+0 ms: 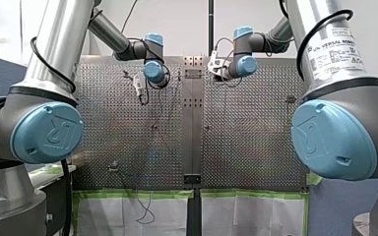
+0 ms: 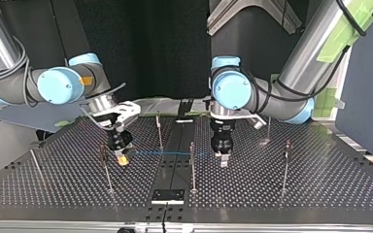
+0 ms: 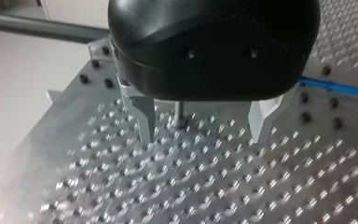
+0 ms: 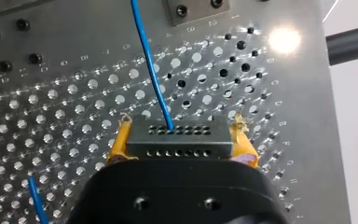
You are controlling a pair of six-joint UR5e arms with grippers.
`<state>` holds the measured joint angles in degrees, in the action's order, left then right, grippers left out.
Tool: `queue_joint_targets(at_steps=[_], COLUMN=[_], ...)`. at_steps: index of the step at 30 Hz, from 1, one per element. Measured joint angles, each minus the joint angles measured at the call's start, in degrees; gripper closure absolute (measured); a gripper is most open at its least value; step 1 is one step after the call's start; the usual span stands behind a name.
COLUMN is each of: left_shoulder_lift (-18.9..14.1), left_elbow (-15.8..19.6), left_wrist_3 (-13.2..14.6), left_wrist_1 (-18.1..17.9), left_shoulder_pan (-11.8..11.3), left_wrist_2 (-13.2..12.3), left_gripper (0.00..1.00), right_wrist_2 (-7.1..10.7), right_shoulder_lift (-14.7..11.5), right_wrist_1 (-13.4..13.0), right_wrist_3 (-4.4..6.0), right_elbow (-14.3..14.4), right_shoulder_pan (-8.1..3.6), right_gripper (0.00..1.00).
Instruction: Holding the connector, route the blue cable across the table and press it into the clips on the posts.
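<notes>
My right fingers [image 4: 117, 145] are pinching the connector [image 4: 177, 140] by its ends, the blue cable [image 4: 148, 60] running straight ahead over the worktop [image 4: 51, 116] past a post [image 2: 192, 165] towards my left fingers [image 3: 145, 119], which are hanging wide open and empty just beside it

Perforated metal table [image 2: 320, 189]: two hole-grid panels split by a dark centre strip [image 2: 177, 170] running 12 to 6 o'clock in the top view. Thin posts [image 2: 192, 170] stand upright on it, spread from 9 o'clock across to 3 o'clock, well apart. A small screwed plate [image 2: 167, 195] lies flat on the strip at 6 o'clock, near the table's edge.
</notes>
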<state>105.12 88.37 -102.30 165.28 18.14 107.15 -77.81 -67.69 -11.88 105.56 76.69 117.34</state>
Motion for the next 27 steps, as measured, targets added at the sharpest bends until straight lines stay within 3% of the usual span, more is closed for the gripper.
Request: queue_joint_targets(at_steps=[9,16,27], left_shoulder_lift=[-3.1,-5.0,-7.8], left_elbow=[2.5,3.8,4.4], left_wrist_3=[0.5,0.0,0.4], left_wrist_1=[4.3,4.7,5.4], left_shoulder_pan=[1.8,3.3,5.9], left_wrist_2=[-1.5,-2.9,-2.9], left_gripper=[0.0,0.0,0.0], right_wrist_2=[0.01,0.01,0.01], right_shoulder_lift=[0.1,0.1,0.1], right_wrist_1=[0.0,0.1,0.1], right_wrist_3=[-0.07,-0.07,-0.07], right_elbow=[0.0,0.0,0.0], right_shoulder_pan=[-0.51,-0.58,-0.74], right_gripper=[1.0,1.0,1.0])
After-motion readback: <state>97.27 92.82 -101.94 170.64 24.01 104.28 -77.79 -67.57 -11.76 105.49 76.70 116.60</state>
